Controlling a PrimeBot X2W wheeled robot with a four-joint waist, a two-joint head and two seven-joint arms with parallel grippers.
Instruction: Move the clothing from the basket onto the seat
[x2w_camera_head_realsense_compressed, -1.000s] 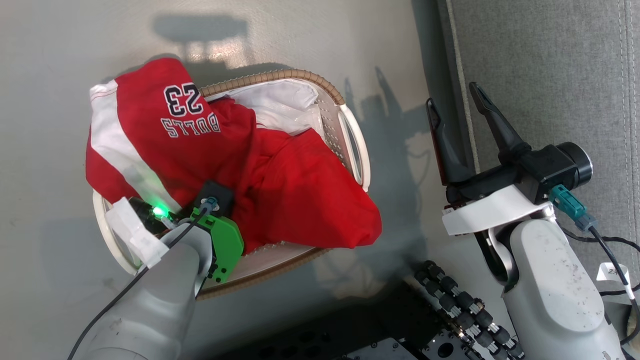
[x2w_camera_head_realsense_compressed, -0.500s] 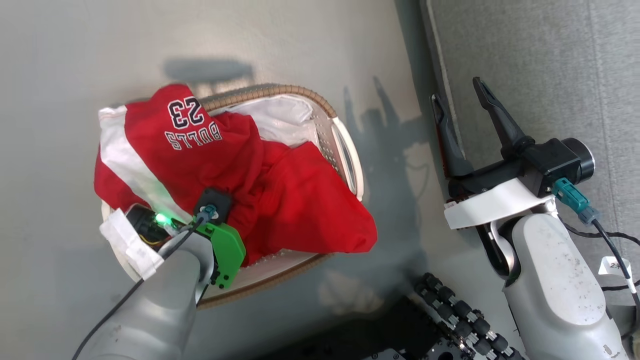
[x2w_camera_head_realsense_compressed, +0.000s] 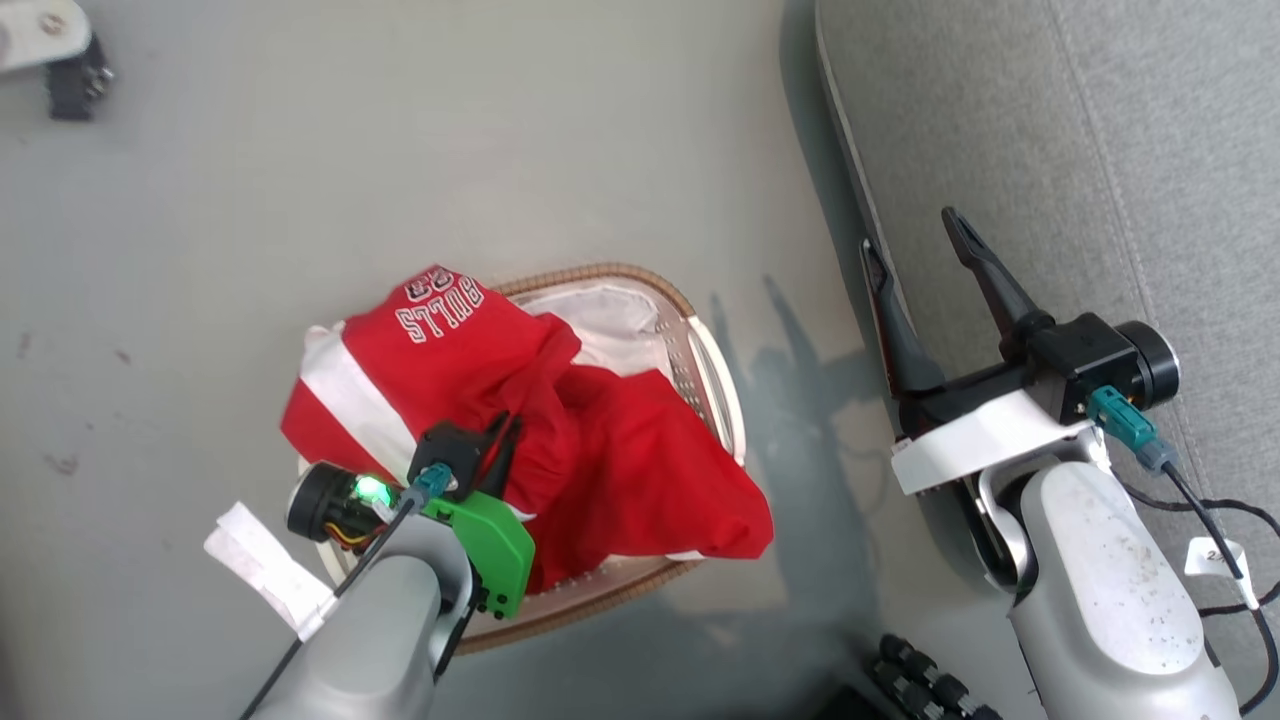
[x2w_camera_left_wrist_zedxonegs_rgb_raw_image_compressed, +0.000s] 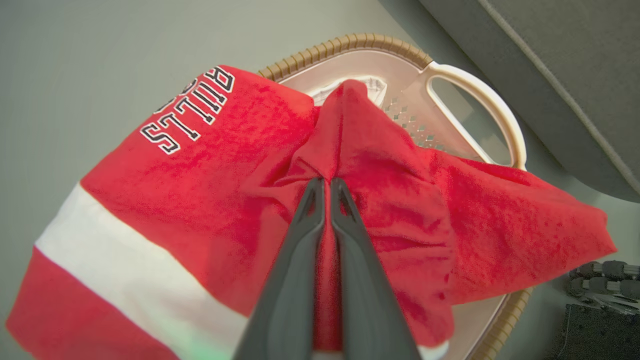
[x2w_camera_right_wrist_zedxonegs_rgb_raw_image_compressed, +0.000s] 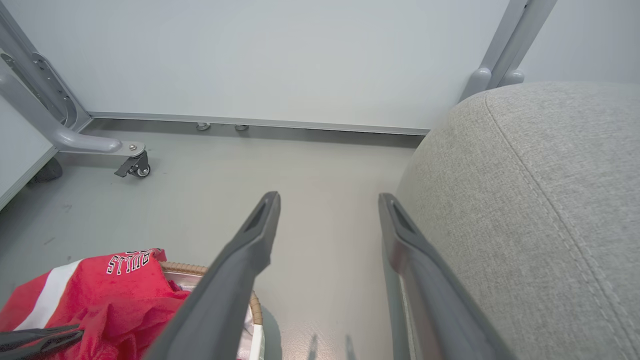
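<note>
Pinches clothing (x2w_camera_left_wrist_zedxonegs_rgb_raw_image_compressed: 200, 165) w/ L gripper (x2w_camera_left_wrist_zedxonegs_rgb_raw_image_compressed: 325, 182), fingers together on a fold, over basket (x2w_camera_head_realsense_compressed: 620, 272) left of seat (x2w_camera_head_realsense_compressed: 1050, 150). Holds R gripper (x2w_camera_head_realsense_compressed: 908, 229) apart, empty, near seat edge. From R wrist view: far wall (x2w_camera_right_wrist_zedxonegs_rgb_raw_image_compressed: 300, 60), caster (x2w_camera_right_wrist_zedxonegs_rgb_raw_image_compressed: 136, 169).

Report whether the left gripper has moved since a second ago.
Yes. The left gripper has shut on the clothing and risen away from the basket, tenting it.

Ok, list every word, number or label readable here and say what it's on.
"BULLS": white dark-outlined lettering on the red clothing, upside down in the head view.
Mark beside that lettering: curled over the fold, unreadable.
White tag beside the right arm: writing too small to read.
</note>
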